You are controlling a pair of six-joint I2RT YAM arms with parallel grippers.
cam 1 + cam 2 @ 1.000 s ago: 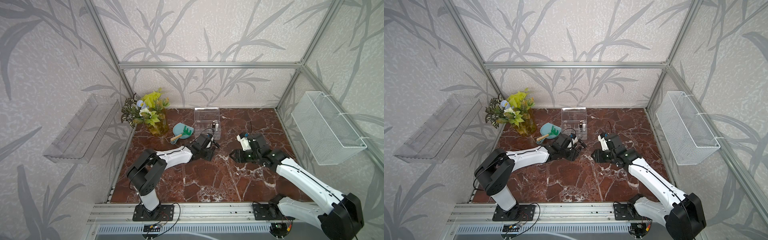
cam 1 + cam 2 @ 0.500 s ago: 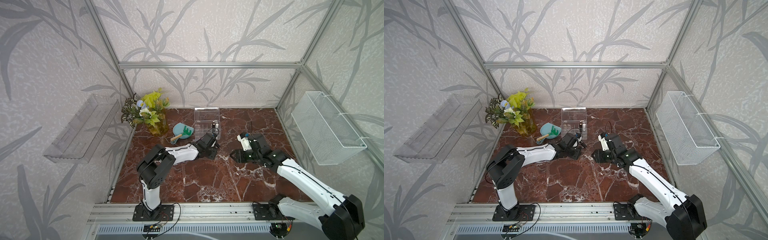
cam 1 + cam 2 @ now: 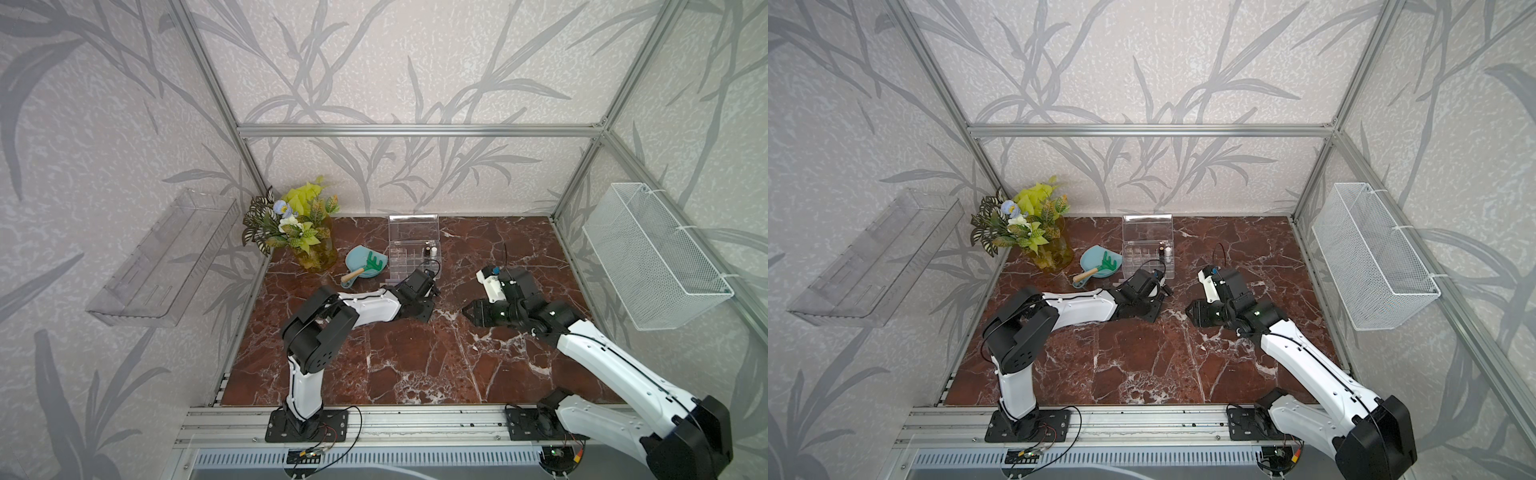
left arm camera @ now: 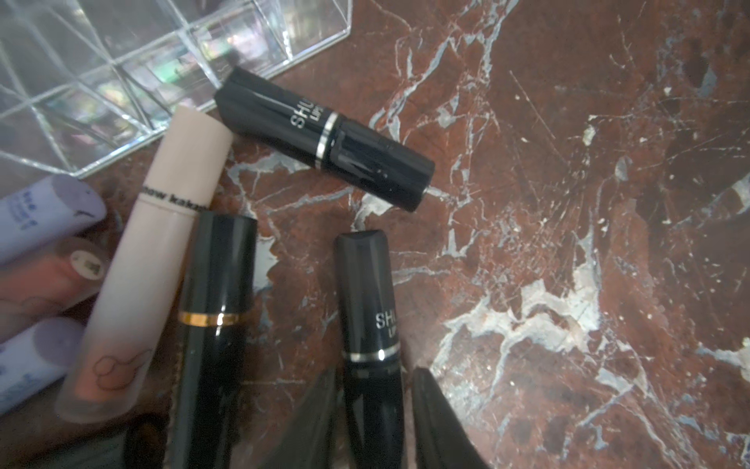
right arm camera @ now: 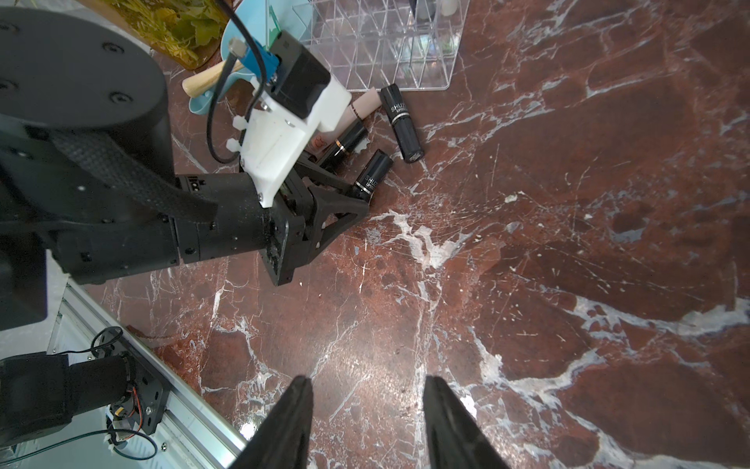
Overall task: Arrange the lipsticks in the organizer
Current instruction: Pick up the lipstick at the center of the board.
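- The bench (image 3: 415,353): red-brown marble edged by metal posts and a front rail. Broad bare stone spans its middle and near half, around both arms.
- The organizer (image 3: 405,262): a clear grid box toward the bench's back edge, with its lid raised along the far side. A blue scoop (image 3: 355,257) lies just beside it on the left arm's side.
- The right gripper (image 5: 367,381): over bare marble, well apart from the lipsticks (image 5: 401,122). Its jaws are spread, with nothing between them.
- The left gripper (image 4: 377,390): low at the organizer's near edge. Its jaws stand narrow on either side of a black tube (image 4: 367,316) that lies flat; whether they press it cannot be told.
- Loose lipsticks: they lie flat in a cluster on the marble by the organizer's near corner.
  - A silver-banded tube (image 4: 324,138) and a pink tube (image 4: 162,251) each have one end at the organizer's base edge.
  - A gold-banded tube (image 4: 215,325) lies just beside the pink tube.
  - Lilac tubes (image 4: 44,211) lie beyond, partly cut off.
  - Bare marble opens on the cluster's right-arm side.
- Stowed lipsticks: a dark tube (image 3: 427,250) and a white tube (image 3: 433,250) stand upright side by side. They are in the organizer's back row, toward the right arm's side.
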